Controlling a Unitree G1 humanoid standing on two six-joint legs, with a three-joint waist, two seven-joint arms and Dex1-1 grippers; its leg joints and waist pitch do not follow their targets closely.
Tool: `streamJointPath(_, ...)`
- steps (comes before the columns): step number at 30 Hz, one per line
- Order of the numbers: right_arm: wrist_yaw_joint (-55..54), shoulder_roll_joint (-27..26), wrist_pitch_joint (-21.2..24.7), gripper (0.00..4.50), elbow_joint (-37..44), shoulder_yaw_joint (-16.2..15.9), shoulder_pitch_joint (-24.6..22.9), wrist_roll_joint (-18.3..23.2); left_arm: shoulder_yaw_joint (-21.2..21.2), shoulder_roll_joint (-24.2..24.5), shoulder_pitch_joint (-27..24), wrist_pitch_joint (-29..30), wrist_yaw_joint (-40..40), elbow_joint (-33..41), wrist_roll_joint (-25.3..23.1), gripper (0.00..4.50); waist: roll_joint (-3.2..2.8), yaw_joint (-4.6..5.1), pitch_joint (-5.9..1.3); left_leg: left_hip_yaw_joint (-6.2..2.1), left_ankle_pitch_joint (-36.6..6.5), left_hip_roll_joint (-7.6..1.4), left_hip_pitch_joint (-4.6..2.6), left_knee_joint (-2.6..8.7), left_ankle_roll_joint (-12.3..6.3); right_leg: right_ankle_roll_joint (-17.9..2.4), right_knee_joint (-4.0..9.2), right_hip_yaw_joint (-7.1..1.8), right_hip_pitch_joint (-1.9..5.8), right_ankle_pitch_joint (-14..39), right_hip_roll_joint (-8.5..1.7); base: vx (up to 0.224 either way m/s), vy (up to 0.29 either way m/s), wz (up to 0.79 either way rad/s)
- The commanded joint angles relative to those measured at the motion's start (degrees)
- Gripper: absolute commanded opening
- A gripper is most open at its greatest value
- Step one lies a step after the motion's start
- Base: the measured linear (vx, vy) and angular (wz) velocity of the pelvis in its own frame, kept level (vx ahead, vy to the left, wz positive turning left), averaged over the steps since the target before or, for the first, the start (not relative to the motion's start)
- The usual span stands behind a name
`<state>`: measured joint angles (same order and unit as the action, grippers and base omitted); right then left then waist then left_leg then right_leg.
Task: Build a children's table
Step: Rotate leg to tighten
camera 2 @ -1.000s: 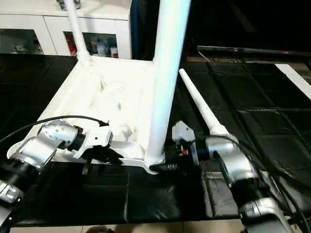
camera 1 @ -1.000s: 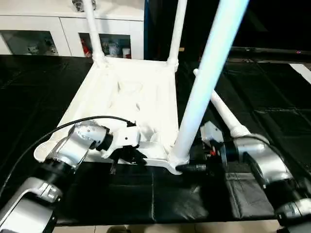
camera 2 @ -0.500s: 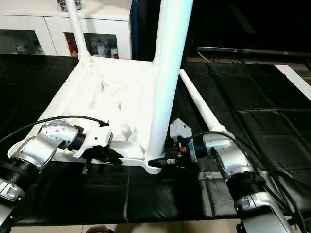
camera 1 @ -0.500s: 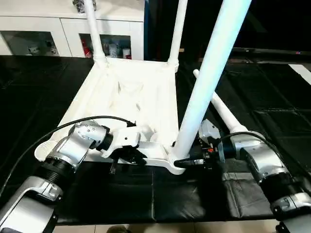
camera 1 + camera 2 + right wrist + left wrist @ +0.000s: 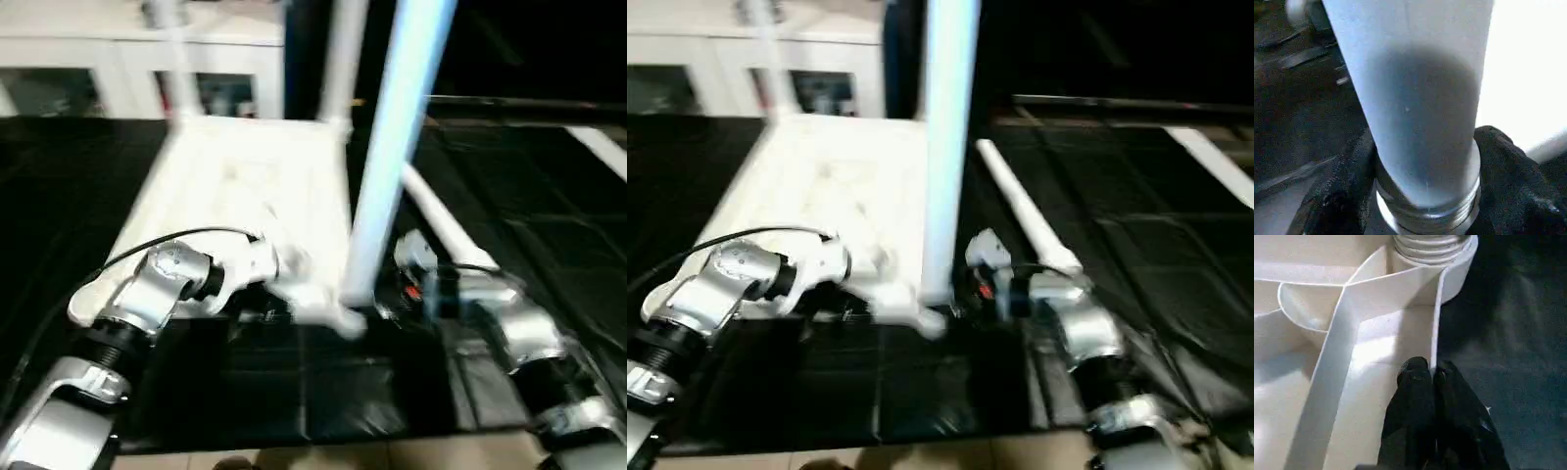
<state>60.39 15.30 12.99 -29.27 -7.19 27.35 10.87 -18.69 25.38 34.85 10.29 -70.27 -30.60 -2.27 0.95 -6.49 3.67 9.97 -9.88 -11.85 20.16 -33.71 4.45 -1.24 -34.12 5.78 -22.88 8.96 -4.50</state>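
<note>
Tabletop (image 5: 245,201) lies underside up on the black mat (image 5: 549,225), long axis running away from the robot toward the white cabinet (image 5: 88,69). Near edge sits just short of the mat's front edge, with a strip of bare mat between them; wide bare mat to the right.

Three legs stand upright in corner sockets, long axes vertical: two at the far corners (image 5: 345,59), one at the near right corner (image 5: 392,147). The fourth leg (image 5: 1019,211) lies flat on the mat just right of the tabletop, pointing away from the robot and slightly left, flared end nearer.

Left gripper (image 5: 1431,377): fingers closed, pinching the thin upright rim of the tabletop's near edge, one finger inside the rim, one outside. The near right socket (image 5: 1435,249) is close beyond the fingertips along that rim.

Right gripper (image 5: 1425,161): fingers (image 5: 1339,196) spread around the base of the near right leg, one each side, just above its ribbed collar at the socket. They look in contact with the tube.
</note>
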Motion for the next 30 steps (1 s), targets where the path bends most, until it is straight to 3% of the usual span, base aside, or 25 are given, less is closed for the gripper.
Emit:
streamJointPath(1,-8.3,-6.4,3.8,2.65,0.6,-1.3,1.1,-0.3,3.0,-4.8,-0.1,6.5,9.0,6.6,1.4,0.0,-0.34,0.18,-3.85,-1.13,-17.7,-1.55,-0.14,4.56,1.53,-6.2,5.16,-2.43,2.79,30.2,-4.58,0.0,0.0,0.0)
streamJointPath(2,-12.6,-8.4,4.5,2.65,-0.5,-0.8,1.9,-1.2,3.9,-6.3,-0.7,9.8,11.9,9.0,1.4,0.0,-0.29,0.6,-3.83,-1.17,-18.2,-1.65,-0.21,4.55,1.97,-6.4,5.07,-2.42,2.75,30.2,-4.66,0.0,0.0,0.0)
streamJointPath(3,-16.8,-10.3,4.8,2.65,-1.8,-0.2,2.8,-1.9,4.9,-8.1,-1.2,12.7,14.7,11.3,1.3,0.0,-0.3,1.66,-3.88,-1.25,-18.8,-1.34,-0.22,4.33,2.42,-6.3,5.21,-2.17,2.72,31.2,-4.59,0.0,0.0,0.0)
streamJointPath(4,-19.2,-11.4,5.0,2.64,-2.5,0.1,3.4,-2.3,5.4,-9.2,-1.6,14.3,16.4,12.5,1.3,0.0,-0.23,1.95,-3.76,-1.28,-18.7,-1.13,-0.04,4.34,2.08,-5.9,5.53,-2.01,2.78,32.0,-4.51,0.0,0.0,0.0)
streamJointPath(5,-23.8,-13.5,5.5,2.64,-3.4,1.0,4.4,-2.7,5.6,-11.1,-2.2,17.3,19.1,15.4,0.5,0.0,-0.56,2.1,-3.92,-1.18,-18.1,-1.04,-0.18,4.14,1.72,-5.5,5.7,-2.11,2.71,32.0,-4.54,0.0,0.0,0.0)
streamJointPath(8,-27.4,-15.1,5.9,2.64,-3.8,1.5,5.2,-3.4,5.3,-13.5,-2.8,20.2,21.8,18.5,-0.3,0.0,-0.31,2.71,-3.98,-0.93,-16.9,-0.96,-0.22,4.05,0.46,-6.7,5.58,-2.45,2.44,27.6,-4.09,0.0,0.0,0.0)
streamJointPath(12,-27.6,-15.3,5.2,2.64,-2.6,0.6,4.8,-4.7,4.1,-14.8,-3.3,22.1,23.4,20.8,-1.0,0.0,-0.31,2.51,-4.32,-0.67,-13.8,-1.03,0.02,3.96,-0.53,-8.7,4.65,-2.77,2.75,20.5,-3.82,0.0,0.0,0.0)
streamJointPath(13,-26.9,-15.0,4.8,2.99,-2.1,0.0,4.4,-5.5,3.8,-14.6,-3.3,22.5,24.0,21.1,-1.4,0.0,-0.41,2.43,-4.43,-0.59,-11.9,-1.06,0.18,3.9,-0.99,-9.7,4.18,-2.88,2.89,16.5,-3.71,0.0,0.0,0.0)
streamJointPath(14,-26.9,-15.0,4.7,2.99,-2.1,0.0,4.4,-5.7,3.7,-14.6,-3.3,22.6,24.1,21.1,-1.5,0.0,-0.41,2.43,-4.43,-0.59,-11.9,-1.06,0.18,3.9,-0.99,-9.7,4.18,-2.88,2.89,16.5,-3.71,0.0,0.0,0.0)
streamJointPath(15,-26.8,-14.9,4.5,3.34,-2.1,-0.1,4.2,-5.9,3.8,-14.4,-3.3,22.7,24.3,21.1,-1.6,0.0,-0.43,2.4,-4.52,-0.54,-10.5,-1.09,0.24,3.85,-1.25,-10.7,3.82,-2.95,3.06,13.8,-3.72,0.0,0.0,0.0)
streamJointPath(18,-27.2,-14.6,4.1,3.48,-2.4,-0.1,4.1,-6.3,3.9,-14.0,-3.4,23.3,24.7,21.4,-1.8,0.0,-0.49,2.4,-4.45,-0.51,-10.5,-1.11,0.23,3.87,-1.34,-11.0,3.81,-2.94,3.1,13.6,-3.75,0.0,0.0,0.0)
streamJointPath(19,-27.6,-14.4,4.0,3.77,-2.4,0.0,4.0,-6.3,4.0,-13.6,-3.5,24.1,25.0,21.9,-1.9,0.0,-0.52,2.44,-4.31,-0.49,-11.7,-1.11,0.08,3.95,-1.17,-10.8,4.07,-2.92,3.0,15.3,-3.74,0.0,0.0,0.0)
streamJointPath(22,-23.8,-11.5,2.3,3.86,-0.4,0.1,2.4,-5.4,3.8,-11.0,-3.4,22.7,23.9,21.0,-2.6,0.0,-0.29,2.29,-4.2,-0.53,-13.3,-1.12,0.01,3.99,-1.18,-9.2,4.48,-2.91,2.99,18.7,-3.82,0.0,0.0,0.0)
streamJointPath(24,-22.2,-10.5,1.7,4.22,0.3,0.0,2.0,-5.2,3.7,-10.3,-3.3,22.1,23.5,20.6,-2.8,0.0,-0.4,2.26,-4.17,-0.51,-13.2,-1.16,-0.03,4.02,-1.24,-9.2,4.48,-2.98,2.88,18.3,-3.76,0.0,0.0,0.0)
streamJointPath(26,-16.8,-7.3,0.6,4.28,2.0,0.1,0.7,-4.4,3.3,-8.5,-3.1,19.4,20.8,19.4,-2.5,0.0,-0.43,2.08,-4.17,-0.52,-13.5,-1.18,-0.13,4.02,-1.17,-9.5,4.47,-2.95,2.87,18.2,-3.73,0.0,0.0,0.0)
streamJointPath(27,-12.7,-4.7,-0.4,4.34,2.9,0.2,0.0,-3.9,3.2,-7.1,-2.9,17.9,18.3,18.5,-1.8,0.0,-0.84,1.63,-4.18,-0.57,-14.0,-1.22,-0.2,4.0,-1.47,-9.3,4.52,-2.97,2.9,18.2,-3.75,0.0,0.0,0.0)
streamJointPath(29,-11.7,-4.0,-0.6,4.43,3.1,0.3,-0.2,-3.7,3.1,-6.7,-2.8,17.5,17.7,18.2,-1.6,0.0,-0.57,1.24,-4.26,-0.42,-13.6,-1.26,-0.21,3.93,-1.71,-9.6,4.37,-3.09,2.9,16.8,-3.71,0.0,0.0,0.0)
streamJointPath(30,-7.2,-1.1,-1.5,4.43,3.8,0.8,-0.7,-2.6,2.8,-5.1,-2.5,14.0,14.0,17.0,-0.8,0.0,-0.7,0.99,-4.21,-0.48,-13.6,-1.21,-0.27,3.95,-1.79,-9.8,4.46,-3.01,2.91,16.7,-3.69,0.0,0.0,0.0)
